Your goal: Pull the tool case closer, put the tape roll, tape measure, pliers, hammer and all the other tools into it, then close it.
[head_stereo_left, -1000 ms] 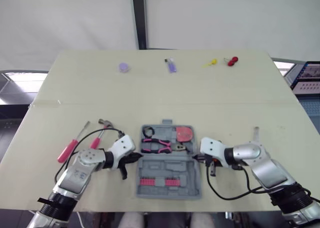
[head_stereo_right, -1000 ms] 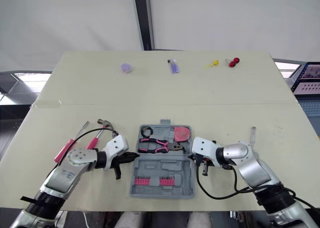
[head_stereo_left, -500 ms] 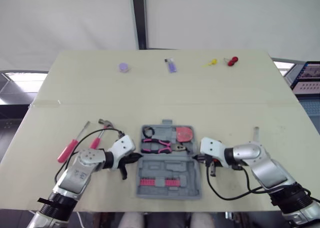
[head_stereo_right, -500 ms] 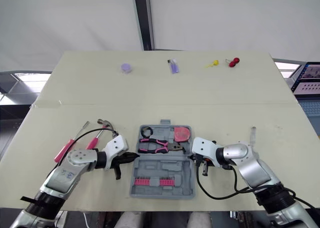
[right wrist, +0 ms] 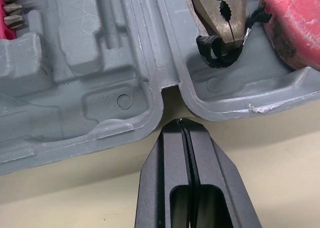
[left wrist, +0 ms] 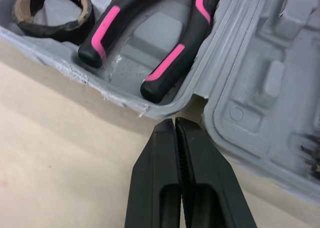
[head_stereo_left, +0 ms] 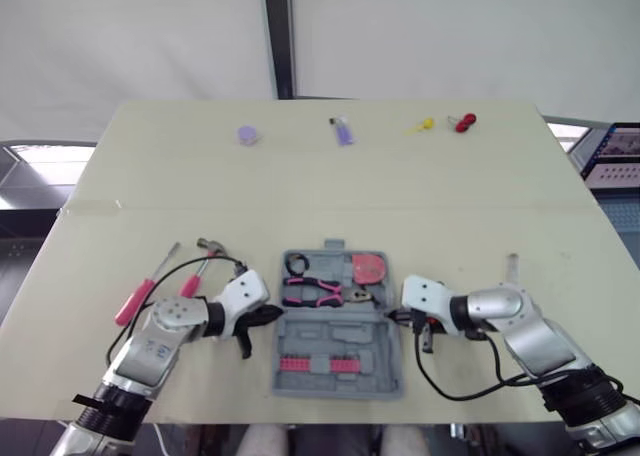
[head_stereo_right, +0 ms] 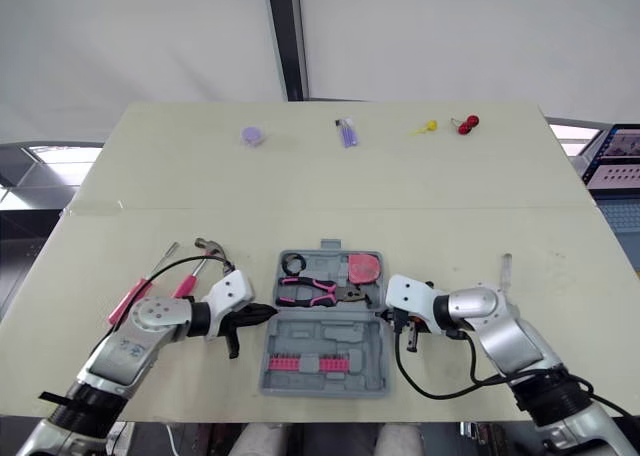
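A: Layout, near to far?
B: Tool case [head_stereo_left: 350,336] lay open at lower centre of the head view. Its near half was closest to the bottom edge and carried a pink bit strip [head_stereo_left: 305,363]. The hinge line ran left-right across the frame.
A: Grippers?
B: Both had fingers pressed together, nothing held. Left gripper [left wrist: 175,124] pointed at the hinge notch on the case's left side, right gripper [right wrist: 186,123] at the notch on its right. Tips sat just beside the rim; contact couldn't be confirmed.
A: Loaded so far?
B: Far half held the tape roll [head_stereo_left: 296,265] at its left end, pliers [head_stereo_left: 315,293] across the middle and tape measure [head_stereo_left: 368,267] at its right end.
A: What was out?
B: Hammer [head_stereo_left: 203,261] and a screwdriver [head_stereo_left: 135,301] lay on the table [head_stereo_left: 320,186] left of the case, up and left of the left gripper. Both long axes ran diagonally, handles toward lower left, working ends toward upper right. Left arm was clearly nearer. A thin silver tool [head_stereo_left: 512,266] lay right of the case, axis roughly up-down in frame, just past the right arm.
A: Far edge?
B: Purple disc [head_stereo_left: 247,134], purple piece [head_stereo_left: 342,131], yellow piece [head_stereo_left: 424,125] and red piece [head_stereo_left: 464,123], all well apart from both arms.
A: Next pick?
B: Judgement: hammer goes to the left arm, fingers opened and turned square across that diagonal handle.
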Tool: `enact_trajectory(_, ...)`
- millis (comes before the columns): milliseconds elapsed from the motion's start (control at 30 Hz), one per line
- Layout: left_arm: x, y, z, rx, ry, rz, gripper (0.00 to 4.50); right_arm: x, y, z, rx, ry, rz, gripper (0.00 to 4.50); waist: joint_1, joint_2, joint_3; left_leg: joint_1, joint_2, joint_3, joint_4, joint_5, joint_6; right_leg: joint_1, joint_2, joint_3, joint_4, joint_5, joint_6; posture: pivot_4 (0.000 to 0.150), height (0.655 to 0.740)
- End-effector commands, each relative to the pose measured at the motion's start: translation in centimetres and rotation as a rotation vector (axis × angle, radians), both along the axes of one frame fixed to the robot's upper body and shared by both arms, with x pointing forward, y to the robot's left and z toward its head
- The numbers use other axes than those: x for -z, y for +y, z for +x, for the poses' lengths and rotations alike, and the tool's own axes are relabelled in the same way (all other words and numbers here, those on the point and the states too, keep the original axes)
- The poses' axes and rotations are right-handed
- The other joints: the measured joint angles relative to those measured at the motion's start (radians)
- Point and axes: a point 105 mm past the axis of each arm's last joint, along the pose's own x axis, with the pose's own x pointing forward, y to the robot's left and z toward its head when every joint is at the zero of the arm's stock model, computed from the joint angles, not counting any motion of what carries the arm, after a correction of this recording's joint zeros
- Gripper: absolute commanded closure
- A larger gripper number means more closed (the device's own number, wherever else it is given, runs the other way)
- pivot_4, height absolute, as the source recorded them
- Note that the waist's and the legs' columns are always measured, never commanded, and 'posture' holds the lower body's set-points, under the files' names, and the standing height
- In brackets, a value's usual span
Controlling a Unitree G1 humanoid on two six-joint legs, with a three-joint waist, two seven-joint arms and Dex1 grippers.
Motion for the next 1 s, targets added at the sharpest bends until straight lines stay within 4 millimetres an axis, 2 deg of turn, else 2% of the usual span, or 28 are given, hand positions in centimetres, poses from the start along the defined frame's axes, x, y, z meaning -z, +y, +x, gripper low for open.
enact_trajectory(33,-0.9,0.2,0.1,0.004,-0.030,-0.013,4.36,-0.6,-0.5,0.3,0.006,-0.023,-0.006,4.50,0.000,0.000,0.000,0.000,0.000,0.000,0.000,0.000,0.000,0.000,0.000,0.000,0.000,0.000,0.000,0.150,0.7400)
enact_trajectory(400,-0.9,-0.7,-0.1,0.024,-0.027,-0.036,4.36,-0.9,0.8,0.7,-0.009,-0.038,0.021,4.50,-0.001,0.000,0.000,0.000,0.000,0.000,0.000,0.000,0.000,0.000,0.000,0.000,0.000,0.000,0.000,0.150,0.7400)
enact_trajectory(1000,-0.6,-1.2,-0.6,0.043,-0.010,-0.046,4.36,-0.7,0.7,0.1,-0.015,-0.018,0.015,4.50,0.000,0.000,0.000,0.000,0.000,0.000,0.000,0.000,0.000,0.000,0.000,0.000,0.000,0.000,0.000,0.150,0.7400)
